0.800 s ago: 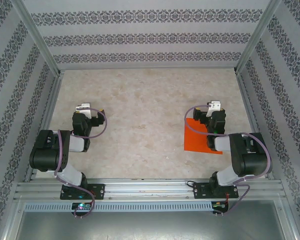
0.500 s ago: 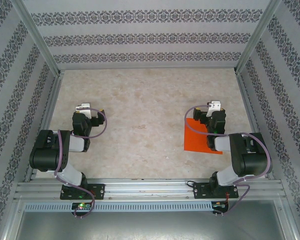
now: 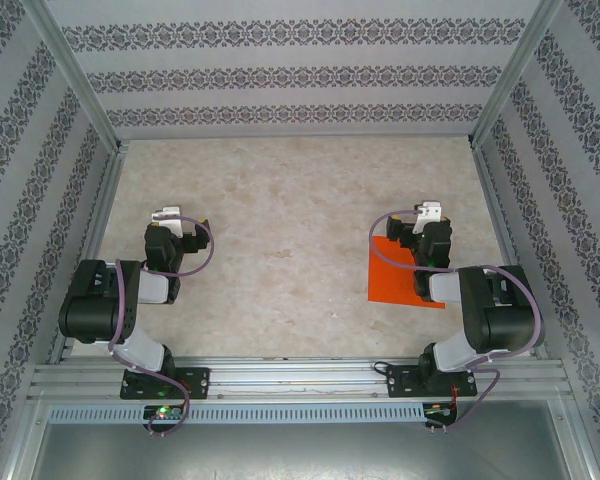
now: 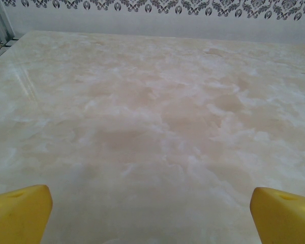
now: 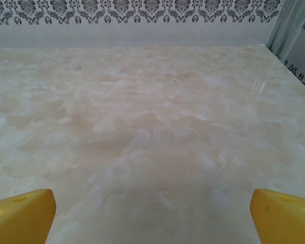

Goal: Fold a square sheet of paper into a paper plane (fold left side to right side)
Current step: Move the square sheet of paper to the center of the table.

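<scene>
Square sheet of paper, orange-red, lies flat on the marbled table right of centre, its right part hidden beneath the right arm. At left, the left gripper stands spread wide over bare tabletop, holding nothing. At right, the right gripper is likewise wide apart and empty, near the sheet's far edge.

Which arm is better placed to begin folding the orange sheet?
The right. The square sheet of paper lies flat at the right gripper, partly under that arm, while the left gripper sits far across the table.
</scene>
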Controlling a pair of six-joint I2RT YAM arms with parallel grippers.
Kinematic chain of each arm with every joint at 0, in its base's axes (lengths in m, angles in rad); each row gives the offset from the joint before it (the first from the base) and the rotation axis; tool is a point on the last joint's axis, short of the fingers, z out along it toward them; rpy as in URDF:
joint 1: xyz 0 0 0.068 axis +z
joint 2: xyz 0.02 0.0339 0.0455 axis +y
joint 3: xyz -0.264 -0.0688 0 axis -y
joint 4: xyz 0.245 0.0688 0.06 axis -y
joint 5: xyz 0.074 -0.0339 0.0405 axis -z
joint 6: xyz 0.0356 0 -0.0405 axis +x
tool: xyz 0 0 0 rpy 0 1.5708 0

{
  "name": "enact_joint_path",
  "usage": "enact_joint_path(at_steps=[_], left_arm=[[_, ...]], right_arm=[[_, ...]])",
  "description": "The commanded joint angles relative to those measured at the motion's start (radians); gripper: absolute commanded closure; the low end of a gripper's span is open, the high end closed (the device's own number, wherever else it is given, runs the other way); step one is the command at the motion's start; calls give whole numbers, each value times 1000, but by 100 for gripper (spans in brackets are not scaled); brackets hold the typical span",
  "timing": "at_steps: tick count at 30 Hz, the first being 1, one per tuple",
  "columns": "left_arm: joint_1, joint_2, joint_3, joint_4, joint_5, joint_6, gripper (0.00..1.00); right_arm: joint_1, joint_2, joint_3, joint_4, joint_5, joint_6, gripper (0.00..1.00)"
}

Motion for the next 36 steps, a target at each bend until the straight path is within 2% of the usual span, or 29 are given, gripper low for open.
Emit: enact_joint_path(at_steps=[1, 6, 8, 13, 17, 20, 25, 29, 31, 36], left_arm=[[5, -2, 5, -11, 10, 16, 0], [5, -15, -3, -2, 32, 25, 0], [5, -79, -1, -65, 31, 27, 0], [5, -310, 64, -372, 2, -19, 0], [5, -426, 191, -717, 38, -174, 0], [5, -467, 256, -886, 128, -312, 0], [3, -526, 235, -977, 349, -534, 0], [-25, -560, 158, -955, 499, -684, 5], [-57, -577, 135, -963, 511, -697, 7], [-156, -554, 151, -991, 521, -678, 19]], right_arm=[[4, 8, 13, 22, 4, 4, 2], [-3, -4, 13, 21, -7, 12, 2], [-4, -49, 15, -20, -8, 10, 2], [-5, -246, 51, -274, -5, 40, 2], [-7, -387, 131, -578, -67, 181, 2], [-7, -451, 217, -835, -155, 282, 2], [-7, -515, 283, -1146, -296, 418, 2], [-2, -515, 230, -1241, -399, 475, 2], [8, -486, 199, -1245, -435, 482, 2], [58, -361, 185, -1235, -433, 471, 2]])
